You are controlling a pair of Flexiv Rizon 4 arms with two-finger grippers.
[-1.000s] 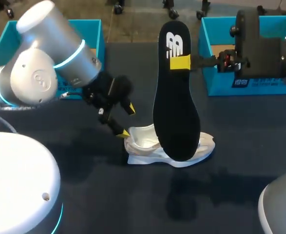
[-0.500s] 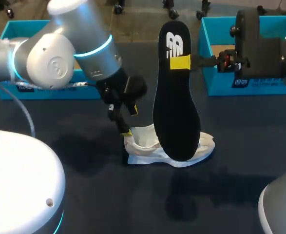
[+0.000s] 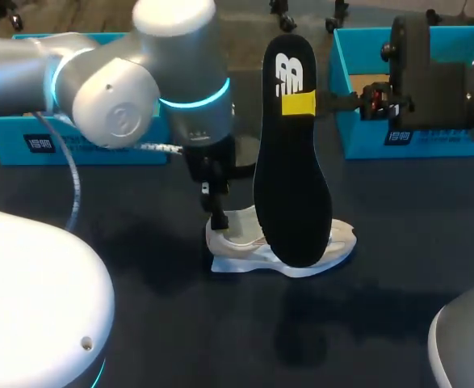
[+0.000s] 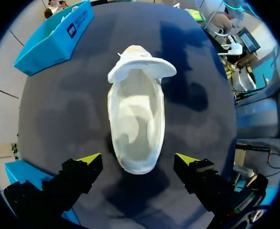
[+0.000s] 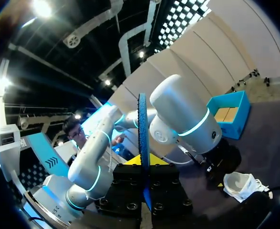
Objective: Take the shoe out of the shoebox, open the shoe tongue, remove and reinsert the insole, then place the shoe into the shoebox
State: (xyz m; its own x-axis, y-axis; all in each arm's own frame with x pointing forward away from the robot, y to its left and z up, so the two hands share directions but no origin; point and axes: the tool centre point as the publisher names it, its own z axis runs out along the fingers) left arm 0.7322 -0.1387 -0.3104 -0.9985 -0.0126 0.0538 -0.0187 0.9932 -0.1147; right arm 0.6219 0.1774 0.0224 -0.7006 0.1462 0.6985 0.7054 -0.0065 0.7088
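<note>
White low-top shoe [image 3: 325, 246] sits on its sole mid-way across the dark table [image 3: 140, 267], well apart from the turquoise shoebox [image 3: 358, 141].

Head view: your right gripper [image 3: 301, 103] holds the long black foam insole [image 3: 293, 186] up on end, lower end hanging in front of the shoe. Your left gripper [image 3: 215, 212] hangs just above the heel. Its spread can't be read from here.

Left wrist view: the jaws are wide open and grip nothing. The yellow fingertips [image 4: 89, 158] flank the heel, one on each side, apparently clear of it. The shoe tongue [image 4: 142, 70] is flipped open at the far end and the footbed looks bare. My read is that you're on reinsertion.

Right wrist view: the insole shows edge-on, clamped from both sides between the right fingers, with the grip near one end.

How to do it well:
- Pinch the heel sides with the left first, or the shoe will likely skid.
- Keep the left fingers low on the heel walls, off the opening.
- Tilt the insole flat and feed the free end under the tongue toward the toe.
- Seat the heel end last, then let go.
</note>
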